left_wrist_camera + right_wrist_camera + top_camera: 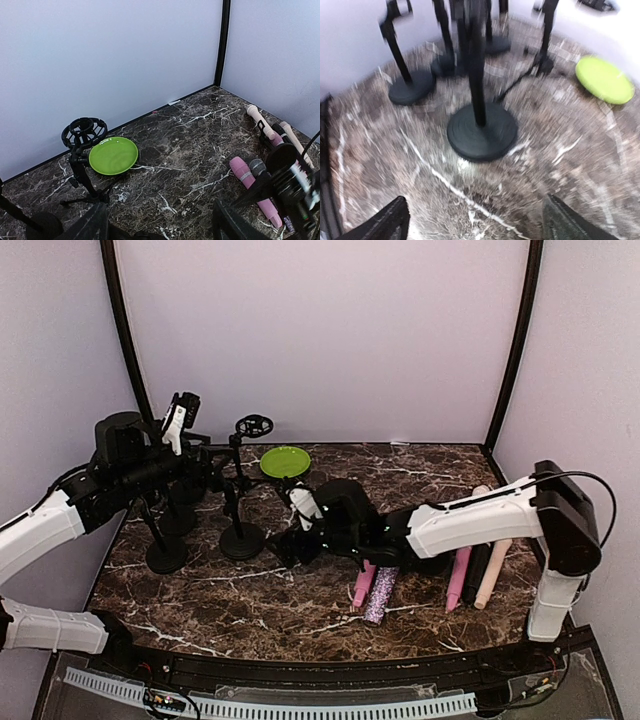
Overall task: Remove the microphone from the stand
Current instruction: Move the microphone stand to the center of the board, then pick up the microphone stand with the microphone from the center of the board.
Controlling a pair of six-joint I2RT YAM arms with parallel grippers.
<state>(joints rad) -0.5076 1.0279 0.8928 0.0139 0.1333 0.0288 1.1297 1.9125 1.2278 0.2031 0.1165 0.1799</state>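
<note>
Low over the marble table (250,615), near its middle, the right gripper (476,202) hangs with its fingers spread wide and nothing between them. Its own camera view is blurred. Directly ahead of it, close by, is a black round-based stand (481,131), whose post rises out of that camera's frame. Other round-based stands (411,87) crowd behind and to the side. Further back, a tripod stand (84,132) with an empty ring cradle stands just beside a green plate (113,155). The left gripper (159,207) is held high at the back left, its jaws also apart and holding nothing, looking down across the table. Off to the right, several microphones (460,578) lie flat on the marble alongside the right arm.

I cannot pick out a microphone seated in any stand. The tops of the round-based stands are dark and partly hidden behind the left arm. As I read it, nothing is in hand at the moment. The right gripper looks lined up on the nearest stand, so if a microphone sits up there, the grasp and the lift out are both yet to come.
</note>
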